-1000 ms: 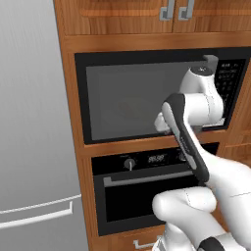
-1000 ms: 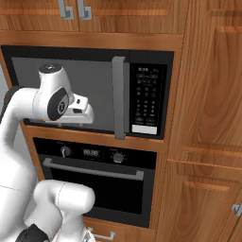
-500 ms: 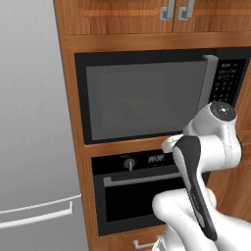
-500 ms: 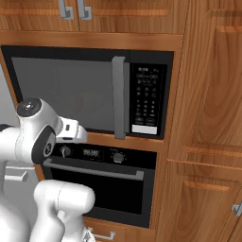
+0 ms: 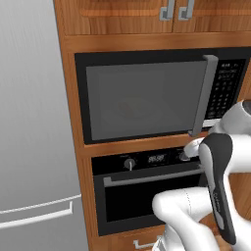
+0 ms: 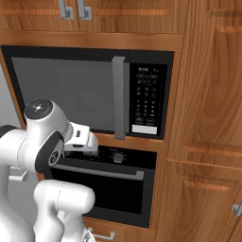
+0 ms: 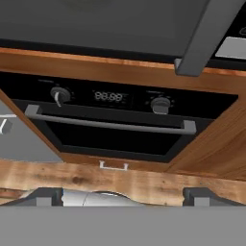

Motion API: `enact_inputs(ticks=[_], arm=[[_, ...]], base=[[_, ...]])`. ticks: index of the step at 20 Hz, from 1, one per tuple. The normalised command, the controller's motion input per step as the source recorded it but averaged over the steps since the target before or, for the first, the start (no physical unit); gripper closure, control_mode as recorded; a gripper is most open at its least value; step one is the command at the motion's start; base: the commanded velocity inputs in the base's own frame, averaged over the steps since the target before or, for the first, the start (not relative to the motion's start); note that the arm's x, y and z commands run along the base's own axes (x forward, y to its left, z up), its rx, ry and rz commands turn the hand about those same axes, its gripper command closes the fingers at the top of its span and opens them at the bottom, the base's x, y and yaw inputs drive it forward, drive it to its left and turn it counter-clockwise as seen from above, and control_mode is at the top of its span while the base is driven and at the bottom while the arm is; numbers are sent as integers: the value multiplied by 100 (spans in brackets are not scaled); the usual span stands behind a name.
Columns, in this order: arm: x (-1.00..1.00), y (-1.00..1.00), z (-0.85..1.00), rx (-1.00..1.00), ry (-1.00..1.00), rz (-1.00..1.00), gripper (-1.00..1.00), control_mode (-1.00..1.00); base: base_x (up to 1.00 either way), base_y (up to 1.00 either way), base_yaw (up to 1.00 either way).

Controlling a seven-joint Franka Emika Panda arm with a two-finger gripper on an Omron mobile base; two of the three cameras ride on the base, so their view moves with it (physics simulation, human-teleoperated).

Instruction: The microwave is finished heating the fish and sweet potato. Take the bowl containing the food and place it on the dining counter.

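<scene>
Microwave (image 5: pixel 147 98) at frame top, door shut, bowl presumably inside, unseen. Pincer (image 7: pixel 122 194) wide open, empty, facing oven (image 7: pixel 110 125) below. Step: reaching for oven's right knob. Next: bring pincer to knob.

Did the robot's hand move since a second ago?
Yes. The gripper has dropped from in front of the microwave door to just below its bottom edge, level with the oven knobs.
</scene>
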Motion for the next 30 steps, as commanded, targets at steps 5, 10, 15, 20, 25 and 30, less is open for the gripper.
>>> enact_inputs(ticks=[5,10,15,20,25,30], arm=[[-40,-18,0,0,0,0,-100,-100],[0,0,0,0,0,0,-100,-100],[0,0,0,0,0,0,-100,-100],[0,0,0,0,0,0,-100,-100],[-1,-1,0,0,0,0,-100,-100],[-2,-5,0,0,0,0,-100,100]], base=[[0,0,0],[0,0,0],[0,0,0],[0,0,0],[0,0,0],[-20,-32,0]])
